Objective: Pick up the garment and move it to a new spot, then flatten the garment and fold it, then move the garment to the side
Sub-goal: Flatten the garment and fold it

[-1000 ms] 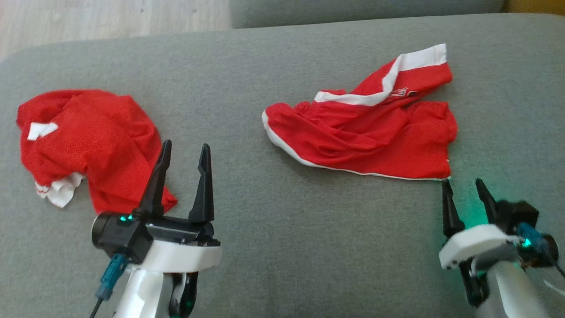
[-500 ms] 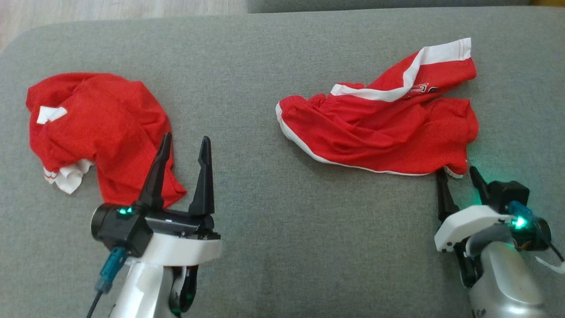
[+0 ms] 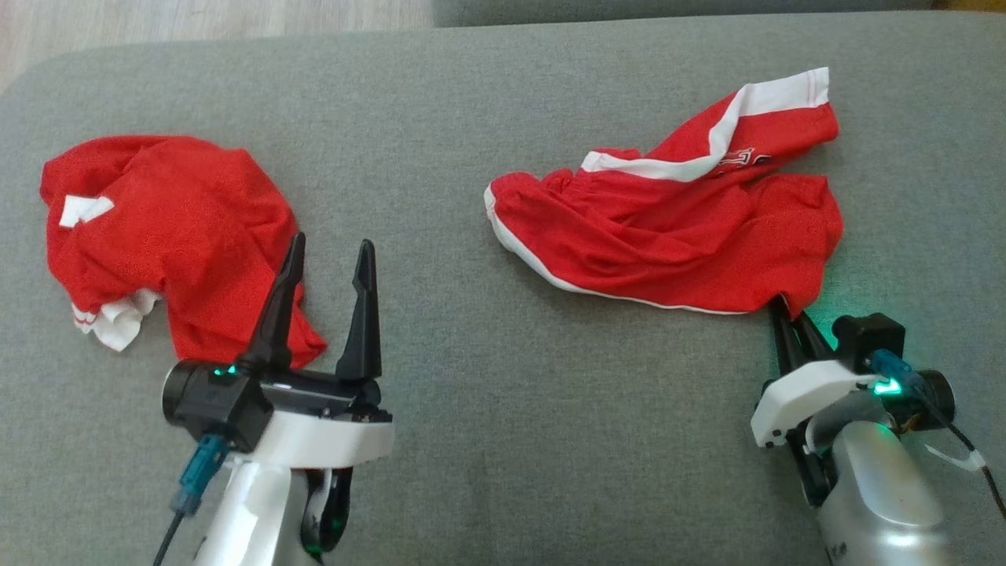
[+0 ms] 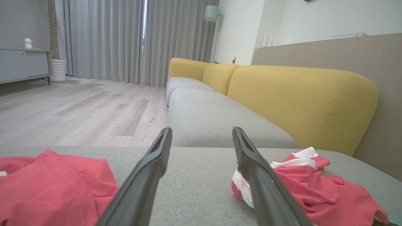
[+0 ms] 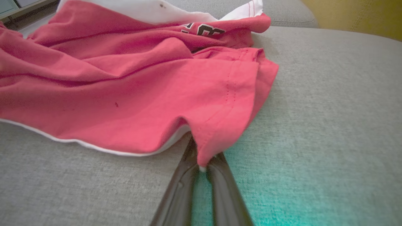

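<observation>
The garment [image 3: 668, 236], crumpled red shorts with white trim, lies on the right of the grey sofa seat [image 3: 487, 409]. My right gripper [image 3: 790, 314] is at its near right corner, and its two fingers have come together on the hem. In the right wrist view the red corner [image 5: 216, 131] drapes over the joined fingers [image 5: 220, 188]. My left gripper [image 3: 332, 242] stands open at the lower left with nothing between its fingers [image 4: 147, 175]. The shorts [image 4: 317, 188] lie to its right.
A second crumpled red garment [image 3: 165, 228] lies on the seat's left, just beyond my left gripper, also seen low in the left wrist view [image 4: 53, 185]. Yellow backrests [image 4: 301, 100] rise behind the seats. Wooden floor [image 3: 196, 23] lies past the seat's far left edge.
My right gripper has moved forward onto the near right corner of the shorts and shut on it. The head camera shifted a little. The left arm has stayed still.
</observation>
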Controlling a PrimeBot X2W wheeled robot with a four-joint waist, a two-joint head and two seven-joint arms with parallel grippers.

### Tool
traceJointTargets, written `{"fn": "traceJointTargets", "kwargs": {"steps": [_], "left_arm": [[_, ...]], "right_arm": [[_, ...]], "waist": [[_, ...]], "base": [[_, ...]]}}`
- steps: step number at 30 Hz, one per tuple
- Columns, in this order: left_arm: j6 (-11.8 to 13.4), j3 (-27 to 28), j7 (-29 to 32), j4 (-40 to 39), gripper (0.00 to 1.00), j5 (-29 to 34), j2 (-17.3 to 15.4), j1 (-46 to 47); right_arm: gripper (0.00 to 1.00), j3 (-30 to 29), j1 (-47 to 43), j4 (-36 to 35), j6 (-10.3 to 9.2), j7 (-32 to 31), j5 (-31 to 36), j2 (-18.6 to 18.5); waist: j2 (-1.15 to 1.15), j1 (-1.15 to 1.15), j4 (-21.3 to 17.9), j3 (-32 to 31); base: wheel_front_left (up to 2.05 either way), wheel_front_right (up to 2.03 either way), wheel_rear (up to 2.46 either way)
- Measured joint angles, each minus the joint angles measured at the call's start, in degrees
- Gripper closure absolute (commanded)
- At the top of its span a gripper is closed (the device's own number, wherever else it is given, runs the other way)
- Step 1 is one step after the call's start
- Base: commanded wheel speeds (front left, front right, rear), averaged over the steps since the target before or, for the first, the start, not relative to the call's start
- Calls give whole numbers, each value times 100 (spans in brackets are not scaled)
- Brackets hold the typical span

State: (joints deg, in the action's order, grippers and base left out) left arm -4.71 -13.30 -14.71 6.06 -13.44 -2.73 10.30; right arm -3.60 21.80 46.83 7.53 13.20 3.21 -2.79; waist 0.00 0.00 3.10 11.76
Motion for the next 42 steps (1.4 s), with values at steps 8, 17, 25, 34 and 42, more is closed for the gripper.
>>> {"fn": "traceJointTargets", "kwargs": {"steps": [8, 17, 25, 34, 42], "left_arm": [[18, 26, 0, 40, 0, 38, 0, -17], [15, 59, 0, 26, 0, 43, 0, -215], [-123, -214, 0, 222, 0, 223, -1, -153], [-247, -1145, 0, 1268, 0, 343, -140, 405], [-288, -2024, 49, 2310, 0, 766, -638, 1303]], "right_arm": [[100, -125, -41, -38, 0, 45, 0, 0], [100, -727, -560, -712, 0, -181, 366, 4], [100, -686, -725, -1377, 0, -567, 323, 10], [100, -544, -725, -1767, 0, -677, 130, 12], [100, -460, -722, -1916, 0, -726, 98, 13]], "waist": [[0, 0, -101, -185], [0, -1, -462, -426], [0, 0, -625, -308], [0, 0, -715, 26], [0, 0, -838, 247]], "base": [[0, 0, 0], [0, 0, 0], [0, 0, 0], [0, 0, 0], [0, 0, 0]]}}
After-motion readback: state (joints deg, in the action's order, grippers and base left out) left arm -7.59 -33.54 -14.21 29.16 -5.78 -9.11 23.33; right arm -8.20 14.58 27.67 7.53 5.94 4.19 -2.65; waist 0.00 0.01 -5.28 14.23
